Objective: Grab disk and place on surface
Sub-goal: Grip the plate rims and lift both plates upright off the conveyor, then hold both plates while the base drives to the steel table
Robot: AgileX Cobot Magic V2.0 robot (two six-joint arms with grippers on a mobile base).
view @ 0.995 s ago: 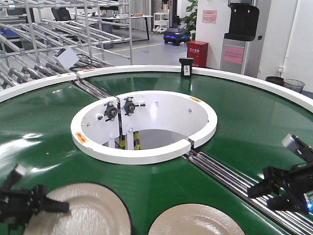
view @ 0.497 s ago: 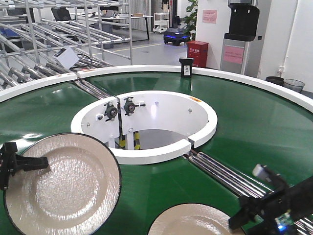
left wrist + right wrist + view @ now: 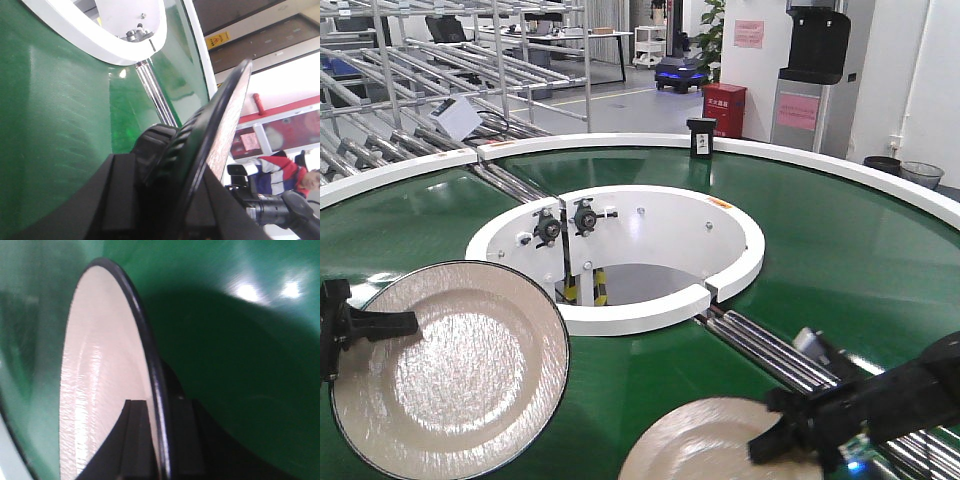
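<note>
— Status, left side first?
— Clamped. The left gripper is shut on the left rim of the left disk. In the wrist view its fingers pinch the black rim from both faces, with no gap showing.
— Disk position?
— Over the near-left part of the green belt. It's tilted up, cream face toward the front camera. Its far rim sits close to the white inner ring. Can't tell whether the lower rim touches the belt.
— Right side?
— The right gripper is closed on the right rim of the right disk, at the belt's near edge. In the wrist view one finger lies on the cream face and the other is behind, with the rim between them. That disk is tilted too, throwing a dark shadow on the belt beneath it.
— Anything in the way?
— The steel rollers cross the belt from the inner ring toward the near-right edge, just behind the right arm. The black sensor box stands on the belt's far outer rim, well apart. The two disks don't touch; a strip of green shows between them. The pipe racks stand beyond the far-left edge.
</note>
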